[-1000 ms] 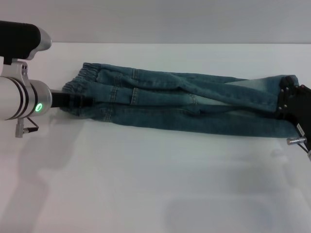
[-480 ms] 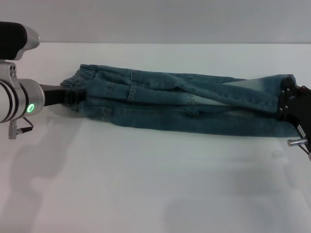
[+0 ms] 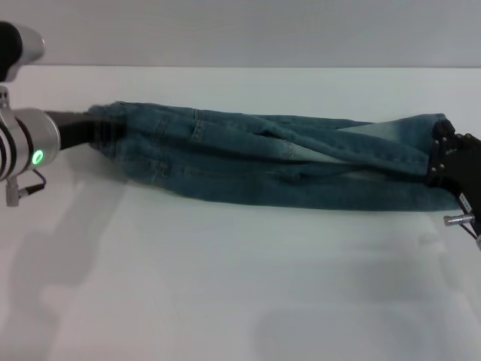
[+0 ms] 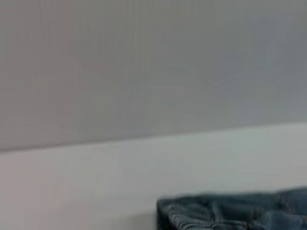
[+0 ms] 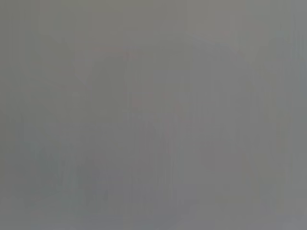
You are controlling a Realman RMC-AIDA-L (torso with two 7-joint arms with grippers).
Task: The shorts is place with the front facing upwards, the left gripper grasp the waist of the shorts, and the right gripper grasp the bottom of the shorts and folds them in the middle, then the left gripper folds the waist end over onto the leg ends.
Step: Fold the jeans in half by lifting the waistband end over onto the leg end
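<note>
1. We see the shorts (image 3: 278,169), folded lengthwise, stretched across the middle of the head view on the white table (image 3: 240,301).
2. At the left edge, the left gripper (image 3: 101,129) is closing on the waist end.
3. At the right edge, the right gripper (image 3: 443,162) is shut above the leg ends (image 3: 421,150).
4. The left wrist view shows only a bunched denim edge, lower right.

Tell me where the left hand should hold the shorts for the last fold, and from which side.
Grip the gathered waist end of the shorts, coming in from the robot's left. The shorts lie folded lengthwise across the table, waist pointing left, right where the left hand sits. The leg ends lie opposite by the right hand, so a waist grip likely carries straight over them.
</note>
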